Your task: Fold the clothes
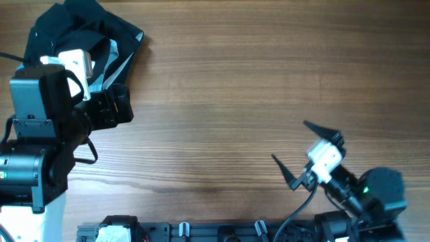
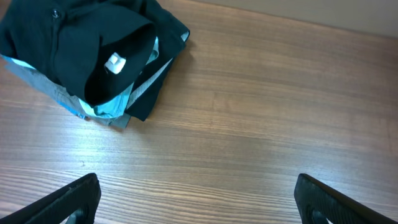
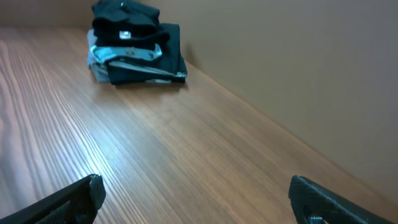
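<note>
The black T-shirt (image 1: 70, 27) lies folded on top of a pile of clothes at the table's far left corner. Its small white label (image 2: 114, 63) faces up. It also shows in the left wrist view (image 2: 62, 43) and far off in the right wrist view (image 3: 127, 22). My left gripper (image 2: 196, 199) is open and empty over bare wood, just in front of the pile and apart from it. My right gripper (image 1: 290, 140) is open and empty at the front right, far from the pile; it also shows in its own wrist view (image 3: 196, 193).
Under the black T-shirt lie a light blue folded shirt (image 2: 109, 109) and a grey folded garment (image 2: 37, 84). The wooden table (image 1: 235, 87) stretches between the two arms. A beige wall (image 3: 298, 74) borders the table's far side.
</note>
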`<state>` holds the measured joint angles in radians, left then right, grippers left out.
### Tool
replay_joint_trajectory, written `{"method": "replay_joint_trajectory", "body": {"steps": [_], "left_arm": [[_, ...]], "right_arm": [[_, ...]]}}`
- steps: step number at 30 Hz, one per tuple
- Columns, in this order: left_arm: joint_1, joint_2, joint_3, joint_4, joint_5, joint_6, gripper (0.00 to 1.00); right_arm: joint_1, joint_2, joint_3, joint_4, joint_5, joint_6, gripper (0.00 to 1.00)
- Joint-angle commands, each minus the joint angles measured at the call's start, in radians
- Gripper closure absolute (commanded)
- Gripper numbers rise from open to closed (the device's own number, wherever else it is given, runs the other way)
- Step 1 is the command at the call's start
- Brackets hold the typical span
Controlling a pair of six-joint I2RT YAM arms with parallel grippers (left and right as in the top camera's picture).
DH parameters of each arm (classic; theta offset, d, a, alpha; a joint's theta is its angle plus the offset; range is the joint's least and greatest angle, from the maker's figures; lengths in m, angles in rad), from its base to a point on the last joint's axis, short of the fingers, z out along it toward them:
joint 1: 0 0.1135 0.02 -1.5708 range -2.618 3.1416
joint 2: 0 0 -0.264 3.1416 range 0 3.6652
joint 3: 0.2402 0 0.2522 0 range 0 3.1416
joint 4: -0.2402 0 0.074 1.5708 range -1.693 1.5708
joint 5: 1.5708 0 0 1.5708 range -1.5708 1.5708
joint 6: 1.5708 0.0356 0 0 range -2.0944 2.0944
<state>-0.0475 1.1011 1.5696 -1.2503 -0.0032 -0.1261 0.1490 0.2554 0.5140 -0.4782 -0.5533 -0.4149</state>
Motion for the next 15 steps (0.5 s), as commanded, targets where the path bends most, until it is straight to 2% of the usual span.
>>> {"method": "replay_joint_trajectory", "body": {"steps": [1,7,15], "left_arm": [[-0.006,0.001,0.012,0.004,-0.013,-0.013,0.0],[-0.006,0.001,0.012,0.004,-0.013,-0.013,0.0],[-0.006,0.001,0.012,0.004,-0.013,-0.013,0.0]], "right_arm": [[0.004,-0.149,-0.154,0.057,-0.033,-0.027,0.0],[0.004,-0.253,-0.287,0.126,-0.063,-0.027,0.0],[0.004,-0.252,-0.454,0.372,-0.121,0.026,0.0]]}}
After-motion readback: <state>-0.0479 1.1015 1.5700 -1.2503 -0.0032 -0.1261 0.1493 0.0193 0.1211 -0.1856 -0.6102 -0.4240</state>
